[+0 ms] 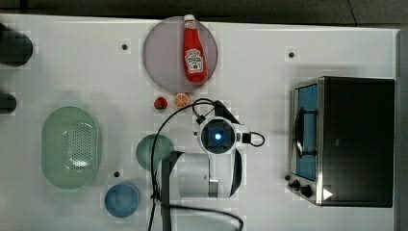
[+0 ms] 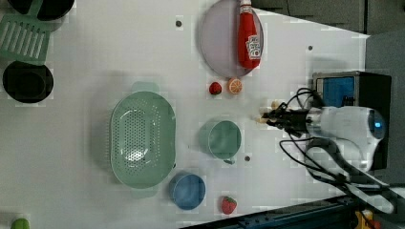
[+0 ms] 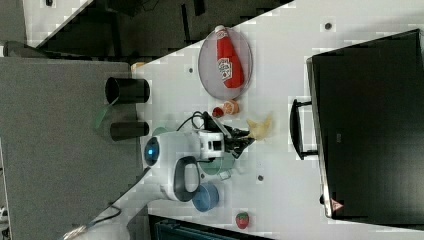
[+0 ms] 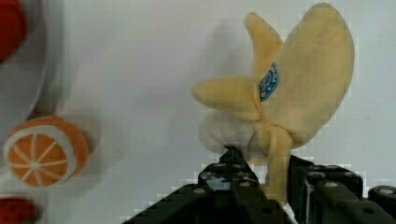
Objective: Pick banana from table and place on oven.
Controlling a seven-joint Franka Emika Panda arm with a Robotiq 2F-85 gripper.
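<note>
Gripping the banana [image 4: 299, 88] by its lower end, gripper [image 4: 266, 179] fingers closed on a peel strip. Held above the table [image 3: 280, 160], at 9 o'clock of the oven [image 3: 370, 130] in the right view, at 4 o'clock of the orange slice [image 3: 230, 106].

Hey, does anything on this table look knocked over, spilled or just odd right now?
One thing: the ketchup bottle lies on its side across the grey plate rather than standing. Nothing looks spilled. The gripper holds the banana.
</note>
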